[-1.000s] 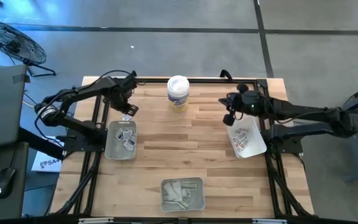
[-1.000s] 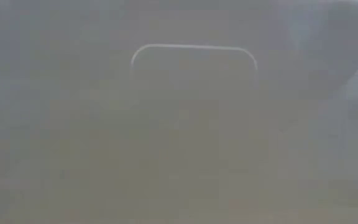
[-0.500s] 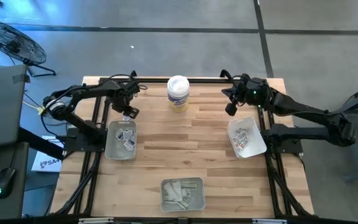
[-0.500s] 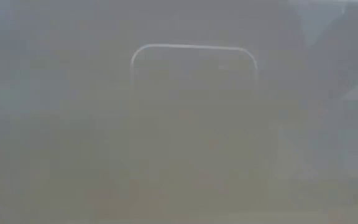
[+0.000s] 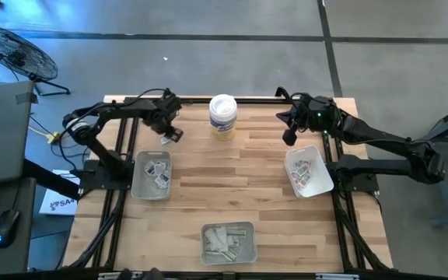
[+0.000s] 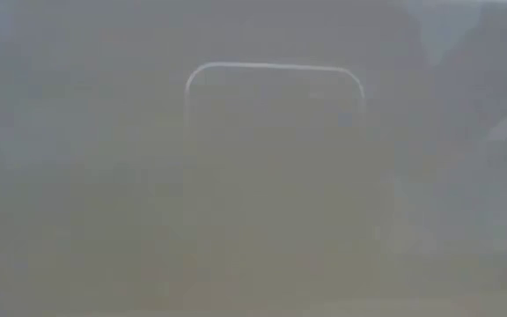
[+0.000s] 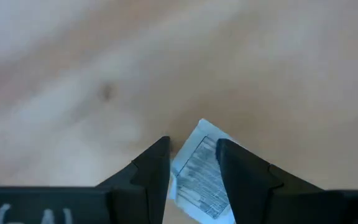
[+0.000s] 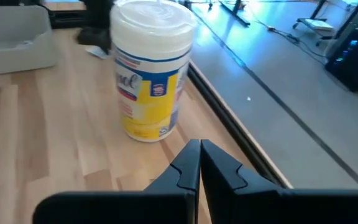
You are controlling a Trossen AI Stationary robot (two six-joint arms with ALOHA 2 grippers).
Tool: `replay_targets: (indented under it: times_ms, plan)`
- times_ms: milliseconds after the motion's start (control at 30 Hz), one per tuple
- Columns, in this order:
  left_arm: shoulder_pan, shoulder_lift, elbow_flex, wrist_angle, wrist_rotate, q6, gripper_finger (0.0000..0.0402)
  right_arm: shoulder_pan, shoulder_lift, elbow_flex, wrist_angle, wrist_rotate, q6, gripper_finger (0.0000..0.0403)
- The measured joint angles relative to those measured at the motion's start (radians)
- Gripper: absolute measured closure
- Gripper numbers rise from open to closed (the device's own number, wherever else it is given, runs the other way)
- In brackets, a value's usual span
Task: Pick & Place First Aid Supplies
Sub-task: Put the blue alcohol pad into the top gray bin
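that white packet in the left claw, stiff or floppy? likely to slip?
The packet looks thin and flat, so probably light and bendy. The left claw has it between its fingers; a corner sticks out, so it may droop or twist. Its printed wrapper looks smooth, so it could slip.

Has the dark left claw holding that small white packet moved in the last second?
Yes. In the high view the left gripper has drawn away from the translucent grey tray toward the white tub, carrying the packet.

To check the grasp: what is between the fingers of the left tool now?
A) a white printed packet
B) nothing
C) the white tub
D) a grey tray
A: the left wrist view shows the left tool gripping a white printed packet.
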Motion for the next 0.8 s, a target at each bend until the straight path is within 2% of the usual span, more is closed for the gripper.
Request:
replay_targets:
  times_ms: [233,467,633,800]
  plan:
    - [0.001,0.001,0.031,0.147,0.048,0.042,0.0266,0.002,0.0,0.0,0.0,-0.044,0.048,0.0396]
    - [0.0,0.001,0.03,0.06,0.053,0.013,0.0266,0.002,0.0,0.0,-0.005,-0.045,0.06,0.0396]
    - [0.001,0.001,0.03,0.056,0.008,-0.054,0.0266,0.002,0.0,0.0,0.002,-0.045,0.059,0.0396]
    - [0.001,0.001,0.03,-0.008,0.036,-0.097,0.0266,0.002,0.0,0.0,0.007,-0.045,0.06,0.0396]
